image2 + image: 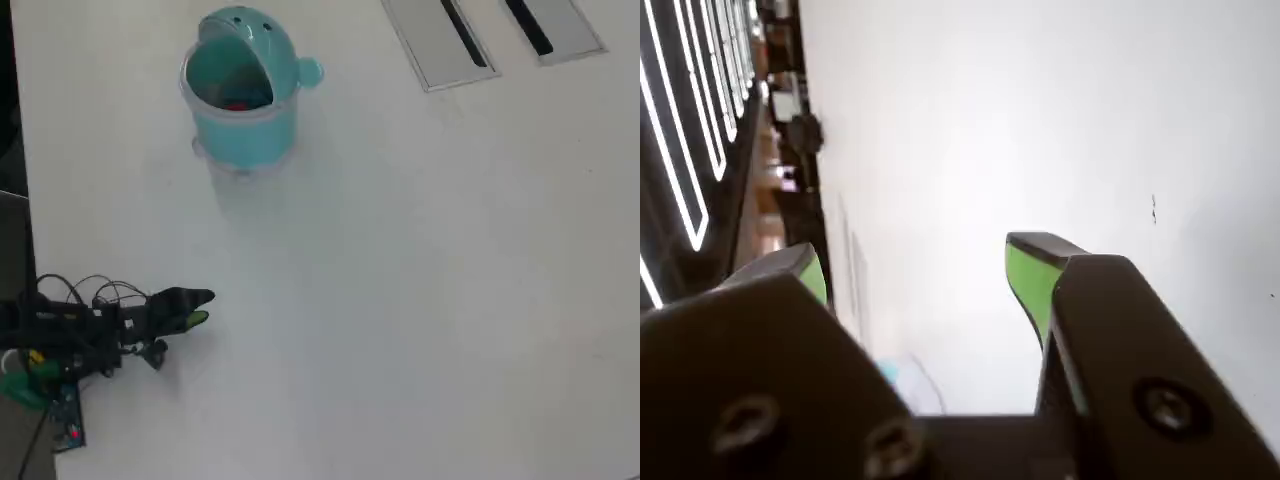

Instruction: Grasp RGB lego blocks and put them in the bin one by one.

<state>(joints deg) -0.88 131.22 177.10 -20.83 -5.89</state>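
Fingers (915,275) standing apart in the wrist view, a clear gap of bare white between the two green-faced tips, nothing sitting between them. One green pad (1030,280) showing right of centre in that view, the other peeking at the left behind the black housing. In the overhead view the fingers (198,308) are showing as a dark point with a speck of green, aiming right, at the lower left of the counter (420,300). Arm (80,335) lying folded low behind them, wires looping over it, a green part at the far left edge.

Bin (240,95) sitting well apart from the fingers, toward the top of the overhead view, left of centre, upright, hood tipped back, knob poking out on its right. Something red (237,104) is showing inside it; other blocks in there too dim to tell. Two grey slotted panels (440,40) lying at the top right.
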